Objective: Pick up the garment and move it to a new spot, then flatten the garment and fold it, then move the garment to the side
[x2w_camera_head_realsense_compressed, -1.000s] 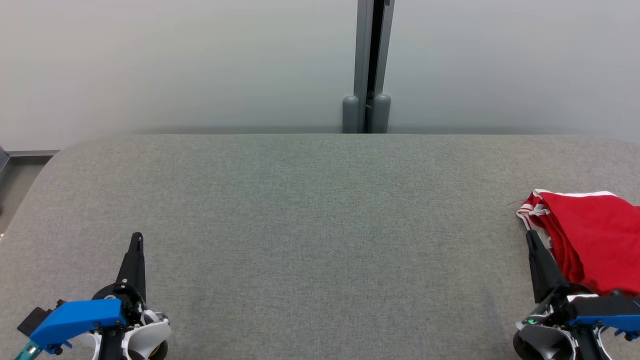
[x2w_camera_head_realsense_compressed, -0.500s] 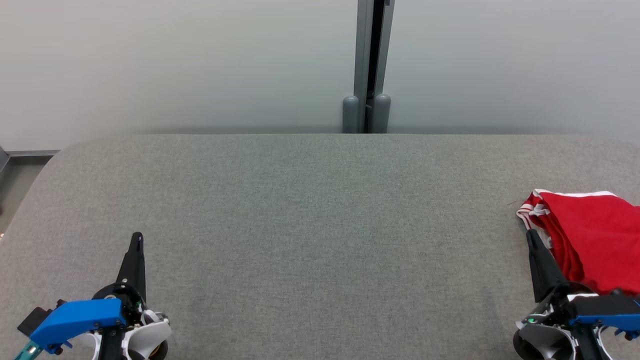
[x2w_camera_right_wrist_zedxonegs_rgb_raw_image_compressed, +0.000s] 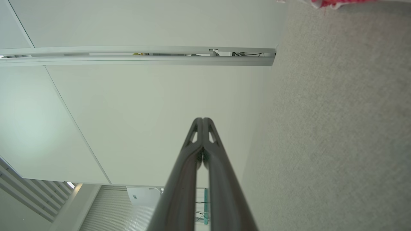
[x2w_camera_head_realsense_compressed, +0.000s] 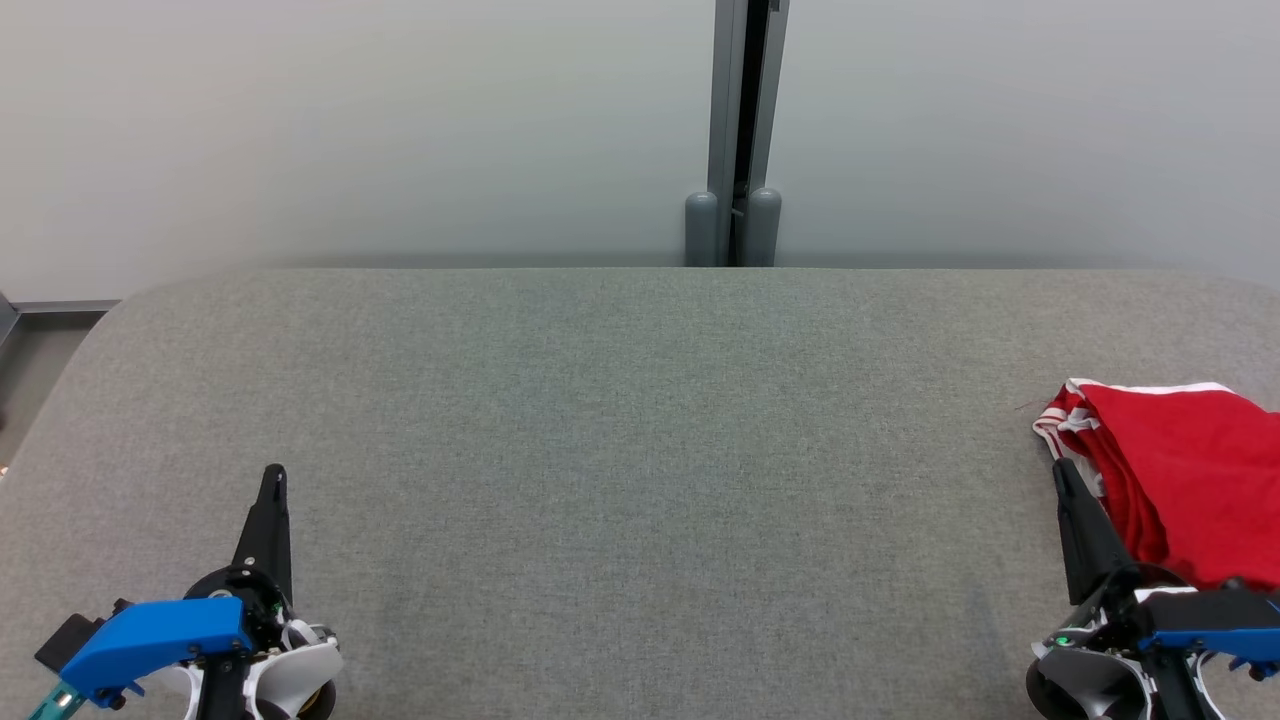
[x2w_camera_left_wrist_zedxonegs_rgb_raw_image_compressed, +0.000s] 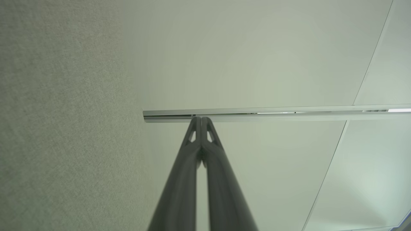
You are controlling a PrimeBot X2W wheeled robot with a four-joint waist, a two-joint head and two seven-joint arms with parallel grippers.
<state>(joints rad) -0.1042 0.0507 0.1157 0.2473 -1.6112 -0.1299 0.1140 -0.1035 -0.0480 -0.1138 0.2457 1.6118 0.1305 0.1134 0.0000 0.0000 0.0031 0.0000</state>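
A grey desk with a coarse woven cover and rounded far corners stands before a pale, smooth wall. A grey metal post rises at twelve o'clock behind it. The garment, soft red cloth with white striped trim, lies in a loosely folded heap at about four o'clock on the desk, running off the right edge of the head view. The left jaws are pressed fully together and hold nothing, their long dark tapered fingers at seven o'clock over bare cloth. The right jaws are likewise closed tight and empty, their fingers at five o'clock, just beside the garment's striped near-left edge.
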